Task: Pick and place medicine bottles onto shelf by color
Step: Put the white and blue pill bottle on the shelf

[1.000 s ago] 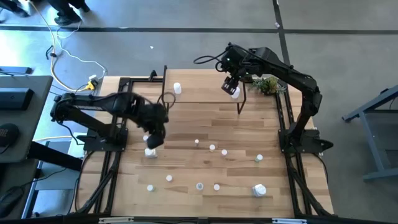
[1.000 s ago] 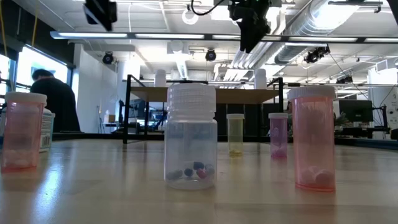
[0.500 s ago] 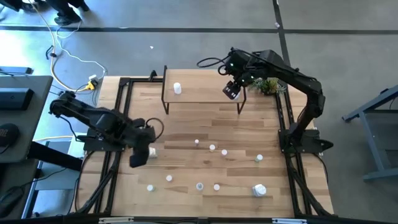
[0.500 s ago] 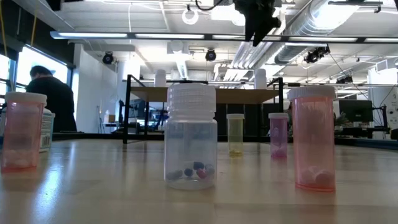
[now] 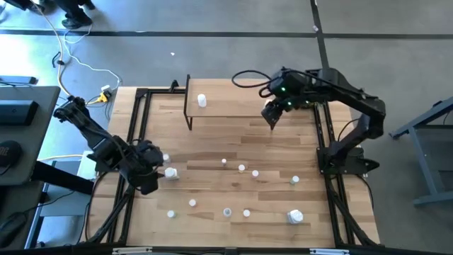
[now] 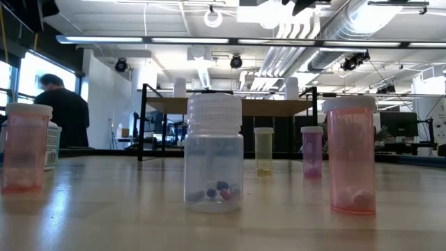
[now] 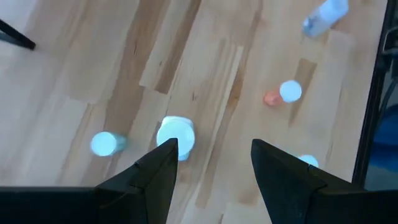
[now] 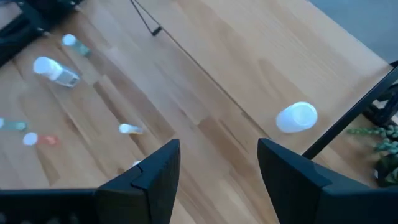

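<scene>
On the plank table most bottles lie loose, two already up on the shelf; both grippers hang open and empty, so the left gripper should drop straight over the white-capped bottle beside it.

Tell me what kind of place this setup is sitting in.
Most likely a robotics lab or workshop in an industrial building. The low view shows exposed ceiling ducts and strip lighting, with a person at a workstation behind. The high view shows bare concrete floor and loose cables beside the table.
</scene>
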You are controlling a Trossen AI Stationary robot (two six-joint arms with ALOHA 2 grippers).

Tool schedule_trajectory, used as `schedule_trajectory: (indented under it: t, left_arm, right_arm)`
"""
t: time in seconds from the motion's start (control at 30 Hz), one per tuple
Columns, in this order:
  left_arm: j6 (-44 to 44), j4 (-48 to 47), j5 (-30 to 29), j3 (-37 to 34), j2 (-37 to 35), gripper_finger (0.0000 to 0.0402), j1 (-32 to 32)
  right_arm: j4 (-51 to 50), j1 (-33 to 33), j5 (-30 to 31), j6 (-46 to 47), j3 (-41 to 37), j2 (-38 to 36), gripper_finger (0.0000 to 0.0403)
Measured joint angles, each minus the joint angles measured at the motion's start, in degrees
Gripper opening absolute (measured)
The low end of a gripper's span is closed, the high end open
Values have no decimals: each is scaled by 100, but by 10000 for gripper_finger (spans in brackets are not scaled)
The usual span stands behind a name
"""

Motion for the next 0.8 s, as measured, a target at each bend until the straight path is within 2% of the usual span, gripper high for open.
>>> schedule_trajectory:
  t: [0.2, 0.47, 0.8]
  left_arm:
    - [-174, 592, 7, -454, -117, 196, -38]
    - [-400, 517, 98, -874, -69, 220, -23]
    - [156, 886, -247, -1484, -64, 234, -36]
  right_arm:
    - [-13, 416, 246, 164, 2, -76, 206]
    - [-24, 842, 261, 359, 2, -85, 206]
    - [-25, 1049, 711, 507, 2, -83, 206]
